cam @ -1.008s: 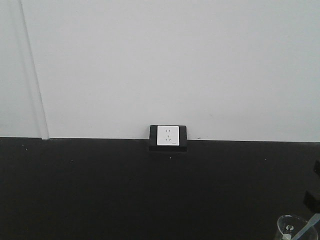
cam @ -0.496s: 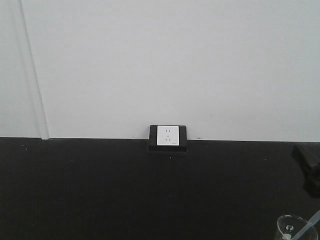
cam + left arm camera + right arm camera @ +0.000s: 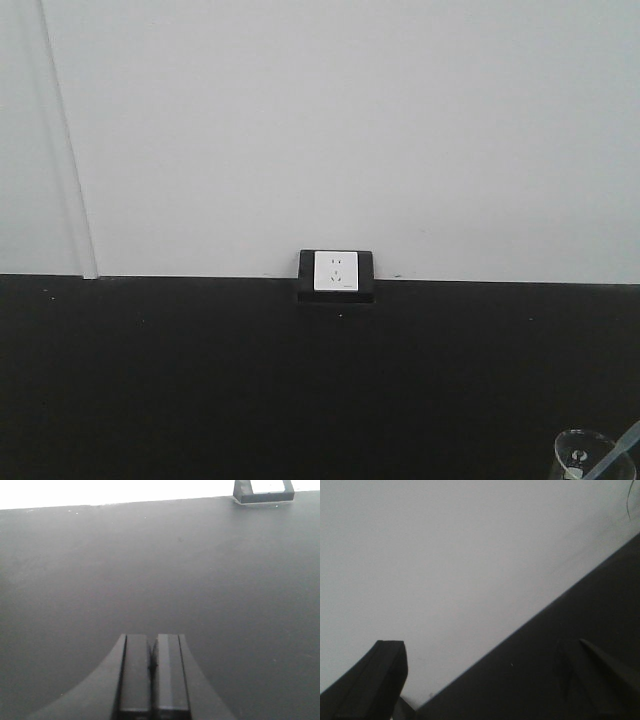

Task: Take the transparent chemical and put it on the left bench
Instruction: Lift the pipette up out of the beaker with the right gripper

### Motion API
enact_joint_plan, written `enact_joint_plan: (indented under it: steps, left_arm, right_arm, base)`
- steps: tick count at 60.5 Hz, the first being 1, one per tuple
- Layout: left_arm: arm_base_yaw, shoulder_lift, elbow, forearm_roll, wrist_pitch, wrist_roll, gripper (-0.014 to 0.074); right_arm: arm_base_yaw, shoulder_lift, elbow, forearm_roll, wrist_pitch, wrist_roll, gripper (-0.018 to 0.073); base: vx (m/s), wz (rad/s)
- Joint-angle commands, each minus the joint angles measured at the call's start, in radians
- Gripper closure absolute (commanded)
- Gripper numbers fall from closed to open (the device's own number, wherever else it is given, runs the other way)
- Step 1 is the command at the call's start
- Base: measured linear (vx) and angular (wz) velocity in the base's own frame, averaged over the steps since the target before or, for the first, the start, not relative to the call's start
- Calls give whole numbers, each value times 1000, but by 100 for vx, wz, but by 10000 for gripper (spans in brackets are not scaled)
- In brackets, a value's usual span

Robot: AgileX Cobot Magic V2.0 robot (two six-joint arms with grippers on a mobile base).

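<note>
The small clear glass beaker (image 3: 583, 455) stands on the black bench top (image 3: 250, 380), at the bottom right of the front view. The right claw (image 3: 485, 647) is wide and empty. The left claw (image 3: 152, 672) is pinched tight on nothing. I think the right claw should slide around the beaker slowly and squeeze softly.

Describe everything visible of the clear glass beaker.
The clear glass beaker sits in the front view's bottom right corner, against the black bench, its base cut off by the frame. Only the flared rim and upper wall show. A small white piece lies inside, and a pale slanted rod crosses its right side. Nothing visibly grips it.
</note>
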Motion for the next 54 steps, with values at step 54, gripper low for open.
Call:
enact_joint_plan:
  steps: [54]
  left_arm:
    - [-2,-19,16,-1,-78,-8,600]
  right_arm:
    - [-3,461,-135,-34,-41,9,248]
  base:
    - [0,0]
